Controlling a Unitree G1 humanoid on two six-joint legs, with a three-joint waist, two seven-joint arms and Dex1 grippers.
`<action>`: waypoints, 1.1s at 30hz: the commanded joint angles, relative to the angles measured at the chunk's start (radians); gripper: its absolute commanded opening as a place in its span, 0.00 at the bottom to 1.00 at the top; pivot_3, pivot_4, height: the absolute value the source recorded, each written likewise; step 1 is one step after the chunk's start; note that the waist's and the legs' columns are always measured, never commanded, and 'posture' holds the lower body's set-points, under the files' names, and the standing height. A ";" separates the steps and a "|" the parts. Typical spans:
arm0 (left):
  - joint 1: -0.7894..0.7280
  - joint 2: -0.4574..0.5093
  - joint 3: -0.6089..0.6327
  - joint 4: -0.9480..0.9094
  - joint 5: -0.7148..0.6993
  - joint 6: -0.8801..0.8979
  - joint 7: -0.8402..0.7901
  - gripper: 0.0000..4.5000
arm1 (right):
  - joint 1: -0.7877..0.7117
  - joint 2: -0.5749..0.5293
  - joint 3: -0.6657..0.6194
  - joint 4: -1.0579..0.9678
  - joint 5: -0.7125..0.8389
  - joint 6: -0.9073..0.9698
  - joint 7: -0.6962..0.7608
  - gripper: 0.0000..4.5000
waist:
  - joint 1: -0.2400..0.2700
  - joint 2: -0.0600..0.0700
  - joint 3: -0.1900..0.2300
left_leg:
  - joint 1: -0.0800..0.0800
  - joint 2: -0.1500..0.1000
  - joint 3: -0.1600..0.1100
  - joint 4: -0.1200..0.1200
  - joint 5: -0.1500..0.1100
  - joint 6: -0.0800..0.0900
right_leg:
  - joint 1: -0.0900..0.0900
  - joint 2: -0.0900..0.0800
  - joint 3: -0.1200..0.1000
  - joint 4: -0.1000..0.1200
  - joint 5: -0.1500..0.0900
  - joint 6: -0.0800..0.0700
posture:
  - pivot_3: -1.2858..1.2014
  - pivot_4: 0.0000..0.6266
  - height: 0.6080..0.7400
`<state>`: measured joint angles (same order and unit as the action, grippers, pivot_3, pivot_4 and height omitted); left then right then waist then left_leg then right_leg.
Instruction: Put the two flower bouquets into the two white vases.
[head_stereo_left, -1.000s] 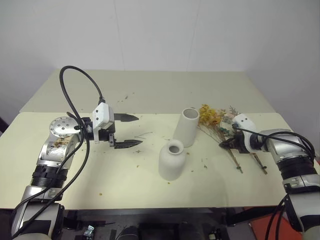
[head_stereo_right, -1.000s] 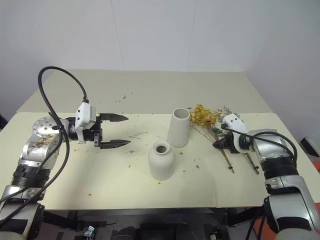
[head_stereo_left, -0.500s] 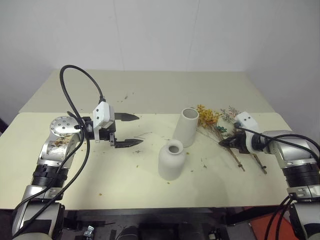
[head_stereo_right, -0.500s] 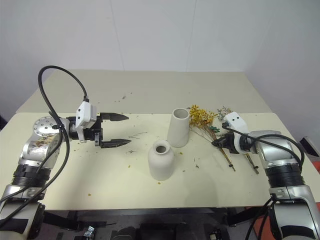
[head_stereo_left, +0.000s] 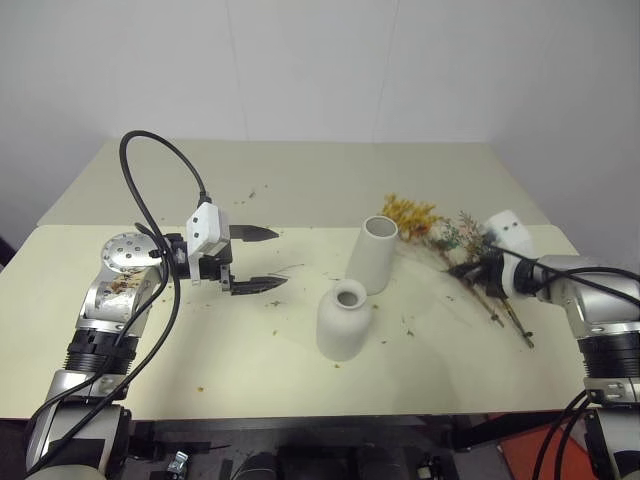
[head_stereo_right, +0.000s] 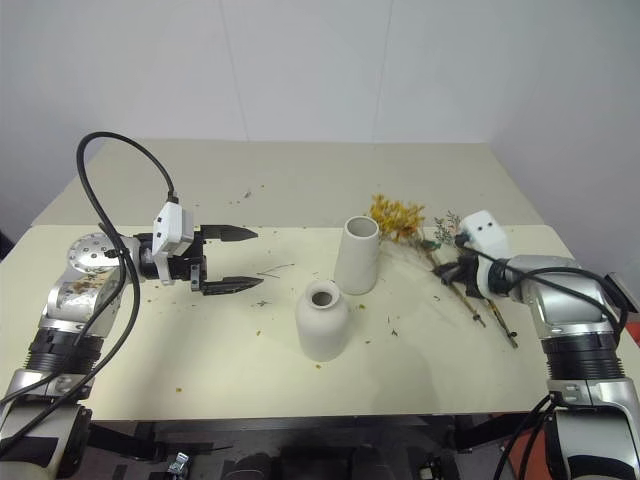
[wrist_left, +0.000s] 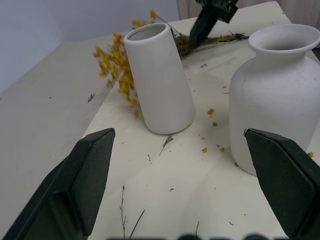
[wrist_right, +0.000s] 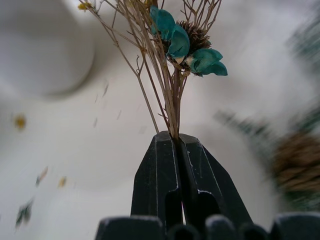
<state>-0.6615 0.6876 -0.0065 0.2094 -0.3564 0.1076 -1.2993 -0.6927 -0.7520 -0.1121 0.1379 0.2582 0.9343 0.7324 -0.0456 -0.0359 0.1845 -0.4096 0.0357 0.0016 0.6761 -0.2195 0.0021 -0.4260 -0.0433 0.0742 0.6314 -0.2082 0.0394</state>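
Right wrist view gives you the clearest look at the right tool (wrist_right: 177, 137): its two black fingers are clenched together on a thin bundle of brown stems, with teal heads and a pinecone-like head just past the tips. Everything behind is smeared, so you can make out little more than a pale round shape to one side and a brownish blob to the other. Which stems belong to which bunch is hard to separate there.

From the head views you see that tool (head_stereo_left: 470, 270) raised over the bench (head_stereo_left: 300, 190), just right of the vases, gripping the stems partway along. The yellow bunch (head_stereo_left: 408, 212) stands lifted beside the rim of the tall vase (head_stereo_left: 373, 254), and the grey-green bunch (head_stereo_left: 455, 232) sits between it and the tool. The stem ends (head_stereo_left: 510, 318) trail down toward the bench surface; you cannot tell whether they touch it, or whether both bunches are in the grip.

The round vase (head_stereo_left: 342, 320) stands upright just in front of the tall one, apart from it. Both vases are empty.

Your left tool (head_stereo_left: 255, 260) hangs over the bench well to the left of the vases, fingers spread wide and holding nothing. In the left wrist view its fingers (wrist_left: 75, 192) are cut off at the frame edge, and the round vase (wrist_left: 275, 100) is cropped on one side. Dry crumbs (head_stereo_left: 275, 305) dot the bench.
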 joint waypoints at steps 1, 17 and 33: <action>0.002 0.016 0.035 -0.037 -0.019 -0.005 0.008 1.00 | -0.079 0.040 -0.152 -0.095 0.031 -0.062 -0.132 0.01 | 0.000 0.000 0.000 | 0.000 0.000 0.000 0.000 0.000 0.000 | 0.000 0.000 0.000 0.000 0.000 0.000 | 0.52 0.24 1.00; -0.014 0.023 0.046 -0.024 -0.022 0.005 -0.004 1.00 | -0.160 0.568 -0.195 -0.294 0.130 -0.540 -0.458 0.01 | 0.000 0.001 0.001 | -0.001 0.001 -0.001 -0.002 0.000 0.000 | -0.001 0.000 -0.001 0.001 0.001 -0.002 | 0.52 0.24 1.00; 0.025 0.043 0.064 -0.068 -0.029 0.027 0.009 1.00 | -0.062 0.661 -0.103 -0.259 0.201 -0.637 -0.412 0.01 | 0.000 0.002 0.001 | 0.000 0.001 -0.002 -0.002 0.000 0.000 | -0.002 0.000 -0.002 0.001 0.001 -0.003 | 0.52 0.24 1.00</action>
<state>-0.6308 0.7154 0.0227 0.1771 -0.3598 0.1341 -1.2968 -0.7514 -0.0843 -0.2103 -0.1059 0.4455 0.3439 0.3066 -0.0452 -0.0343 0.1854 -0.4100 0.0366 0.0001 0.6737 -0.2195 0.0021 -0.4275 -0.0431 0.0724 0.6325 -0.2073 0.0364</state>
